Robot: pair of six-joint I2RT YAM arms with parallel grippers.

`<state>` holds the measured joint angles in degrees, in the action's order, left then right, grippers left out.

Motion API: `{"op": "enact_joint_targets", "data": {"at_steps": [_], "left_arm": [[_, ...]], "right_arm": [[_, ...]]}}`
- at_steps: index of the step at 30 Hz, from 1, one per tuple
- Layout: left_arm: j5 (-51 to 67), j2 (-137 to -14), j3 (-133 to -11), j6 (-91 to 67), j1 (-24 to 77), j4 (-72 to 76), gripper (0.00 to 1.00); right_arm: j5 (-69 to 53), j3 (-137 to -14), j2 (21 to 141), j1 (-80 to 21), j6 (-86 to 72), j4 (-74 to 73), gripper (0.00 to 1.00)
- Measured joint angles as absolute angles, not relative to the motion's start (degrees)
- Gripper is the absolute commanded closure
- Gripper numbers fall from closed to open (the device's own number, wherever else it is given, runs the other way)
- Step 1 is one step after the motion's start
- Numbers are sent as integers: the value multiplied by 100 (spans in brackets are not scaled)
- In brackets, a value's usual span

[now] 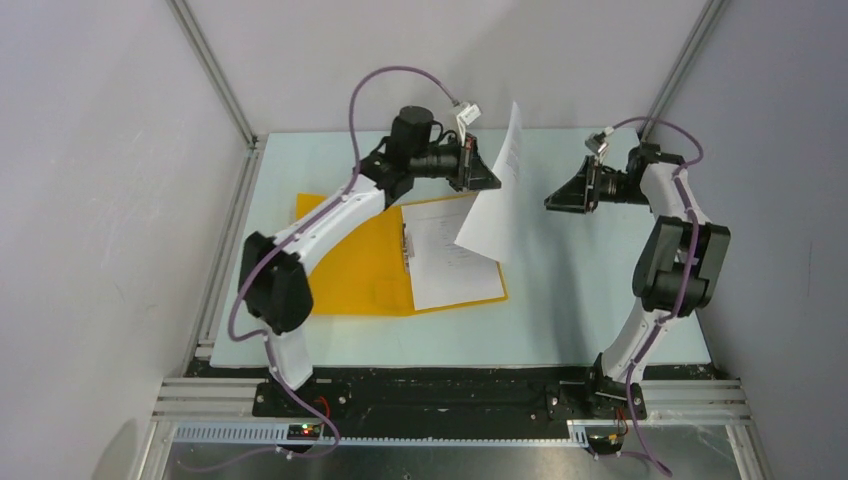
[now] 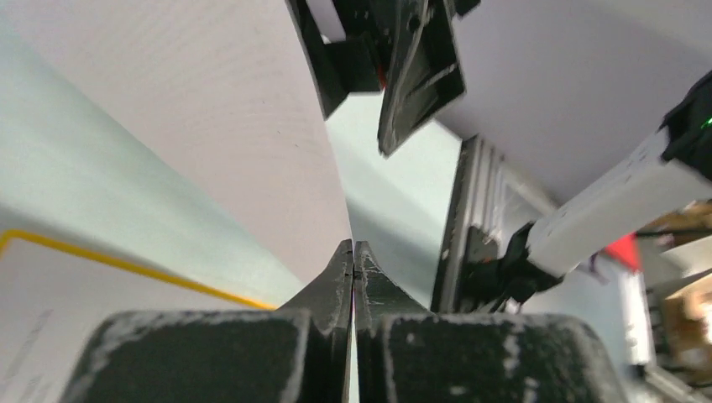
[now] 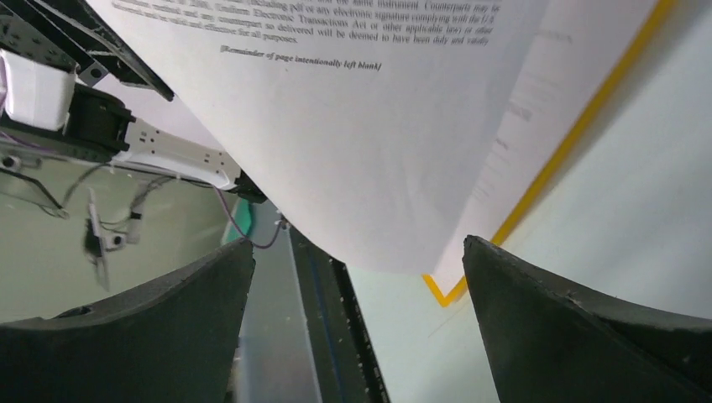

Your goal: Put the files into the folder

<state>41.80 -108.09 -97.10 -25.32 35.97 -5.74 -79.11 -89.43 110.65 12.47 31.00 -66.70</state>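
Note:
The orange-yellow folder [image 1: 350,262] lies open on the table, and one white file sheet [image 1: 455,258] rests flat on its right cover. My left gripper [image 1: 497,178] is shut on the edge of a second white file sheet [image 1: 497,205] and holds it upright and tilted above the folder's far right corner. In the left wrist view the jaws [image 2: 353,252] are pressed together on that sheet [image 2: 210,126]. My right gripper [image 1: 552,203] is open and empty, just right of the held sheet. In the right wrist view the printed sheet [image 3: 353,151] hangs ahead of the open gripper [image 3: 357,252], with the folder's edge [image 3: 579,134] behind it.
The pale green table [image 1: 570,300] has an aluminium frame rail [image 1: 225,250] along its left side and posts at the back corners. A black rail [image 1: 450,390] with both arm bases runs along the near edge. Grey walls enclose the cell.

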Motion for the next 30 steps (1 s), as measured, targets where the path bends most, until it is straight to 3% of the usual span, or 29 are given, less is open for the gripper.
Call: {"op": "enact_joint_targets", "data": {"at_steps": [4, 11, 20, 30], "left_arm": [[4145, -10071, -9765, -1162, 3597, -1588, 100], [3651, -8879, -9623, 753, 3590, -2711, 100], [2965, -7706, -9557, 2320, 3625, -3301, 100], [2196, -7599, -9240, 2078, 3568, -3218, 100]], "right_arm": [[-8012, -8737, 10156, 1118, 2679, -5837, 0], [-7885, -7478, 8586, 735, 666, -2945, 1], [-7881, -7006, 8672, 204, -1186, -69, 3], [-7959, -7006, 8667, -685, -3015, 2523, 14]]}}
